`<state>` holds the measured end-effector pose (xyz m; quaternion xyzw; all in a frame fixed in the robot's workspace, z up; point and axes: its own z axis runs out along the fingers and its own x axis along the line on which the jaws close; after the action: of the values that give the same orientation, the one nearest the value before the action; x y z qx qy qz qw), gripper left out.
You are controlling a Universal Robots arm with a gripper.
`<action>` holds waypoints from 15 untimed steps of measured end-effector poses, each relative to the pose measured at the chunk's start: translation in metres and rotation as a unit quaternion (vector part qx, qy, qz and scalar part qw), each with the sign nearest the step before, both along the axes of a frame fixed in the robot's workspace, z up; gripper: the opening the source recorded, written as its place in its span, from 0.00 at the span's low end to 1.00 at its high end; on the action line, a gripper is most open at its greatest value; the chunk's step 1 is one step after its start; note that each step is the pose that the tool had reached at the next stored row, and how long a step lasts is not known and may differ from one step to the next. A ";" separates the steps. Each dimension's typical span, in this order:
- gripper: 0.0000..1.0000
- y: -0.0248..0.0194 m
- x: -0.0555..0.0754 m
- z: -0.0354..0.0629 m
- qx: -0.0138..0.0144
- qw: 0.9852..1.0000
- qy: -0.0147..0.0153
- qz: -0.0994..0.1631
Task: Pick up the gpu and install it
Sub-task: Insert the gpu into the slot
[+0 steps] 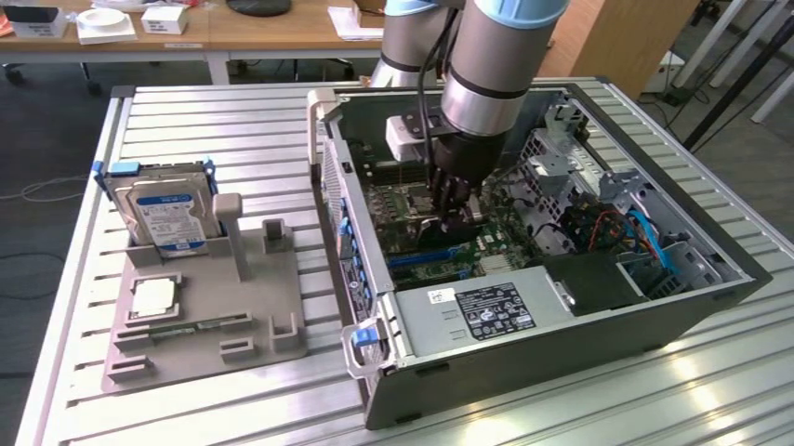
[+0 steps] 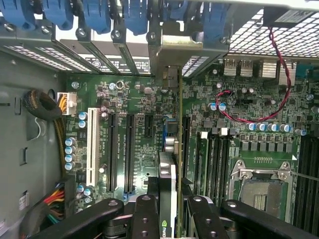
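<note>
So my end effector (image 2: 172, 215) is down inside the open dark-grey steel computer case (image 1: 564, 311), roughly centre of the exterior view. Its black fingers (image 2: 144, 216) are clamped on the gpu (image 2: 168, 174), a thin dark circuit card with a pale metal end bracket. I've got it on edge over the green motherboard (image 2: 139, 99), in line with the long black expansion slots (image 2: 128, 149). The bracket end points at the rear slot openings with the blue plastic clips (image 2: 94, 12). I can't tell if the edge connector is in a slot or just above one.

Handling-wise, my guess is light and stiff but fragile. It's a board with a dark cooler on one face, so I'd grip the flat faces near the upper edge. I'd stay off the contact edge and avoid twisting it, since side load could crack the board or chew up a slot.

As for writing, there's a small green-and-white logo on the card's edge by my fingers that I can't read for certain. The black label on the silver power supply box (image 1: 496, 311) at lower centre is too small. Same for the blue-white label on the silver hard drive (image 1: 167, 209), which sits in the grey plastic holder (image 1: 205, 307) on the slatted aluminium desk (image 1: 186, 121) at the exterior view's left.
</note>
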<state>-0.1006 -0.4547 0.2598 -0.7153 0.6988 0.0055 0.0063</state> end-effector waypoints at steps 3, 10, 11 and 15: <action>0.27 0.0000 -0.001 -0.0008 0.001 1.000 0.000 0.000; 0.27 0.0000 -0.002 -0.0027 0.005 1.000 0.001 0.000; 0.27 0.0001 -0.002 -0.0030 0.006 1.000 0.001 0.000; 0.27 0.0000 -0.002 -0.0039 0.008 1.000 0.001 0.000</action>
<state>-0.1027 -0.4546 0.2560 -0.7151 0.6988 0.0121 0.0113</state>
